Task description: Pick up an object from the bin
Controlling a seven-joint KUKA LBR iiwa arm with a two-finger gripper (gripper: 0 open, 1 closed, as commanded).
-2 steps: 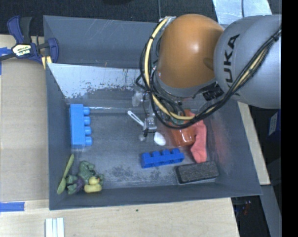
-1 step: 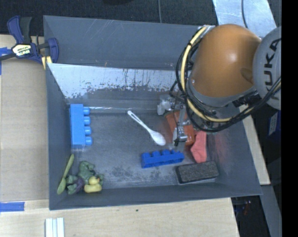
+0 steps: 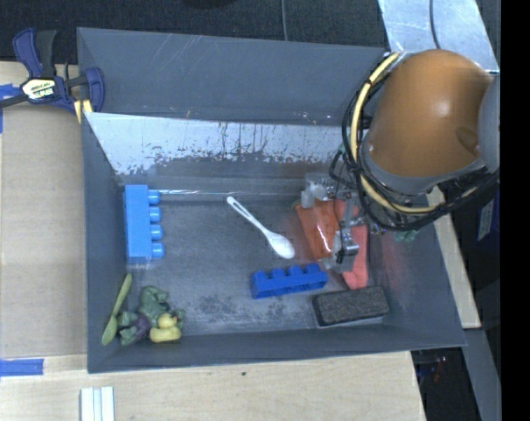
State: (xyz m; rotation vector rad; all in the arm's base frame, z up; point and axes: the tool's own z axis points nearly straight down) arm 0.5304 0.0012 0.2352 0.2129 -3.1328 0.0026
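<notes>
Toward the right side of the grey bin (image 3: 247, 86), the claw (image 3: 346, 242) stands low over a red-orange object (image 3: 313, 231). An orange domed cover (image 3: 427, 112) on the wrist and a loop of yellow and black cables (image 3: 360, 139) sit above it. From this angle I cannot tell whether the claw is spread or pressed together, nor whether it touches the object.

Object under the claw: red-orange, flattish and elongated, with a glossy, partly see-through look. It lies on the bin floor at right of centre, running from beside the claw down toward the lower right. The claw's metal parts cover its middle, so its outline is incomplete. Any marking on it is too small to read.

Nearby items:
- A white plastic spoon (image 3: 263, 231) lies just left of the red-orange object, bowl end nearest it and handle pointing up-left.
- A dark blue studded brick (image 3: 289, 281) lies flat just below the spoon's bowl, close to the object's lower end.
- A dark grey, rough-surfaced rectangular block (image 3: 351, 305) rests at the lower right, just below the object.

Well apart, at the left: a light blue studded brick (image 3: 140, 222) lying lengthwise along the left wall; below it a small green and yellow toy figure (image 3: 155, 318) with a thin green stick (image 3: 118, 310) beside it.
</notes>
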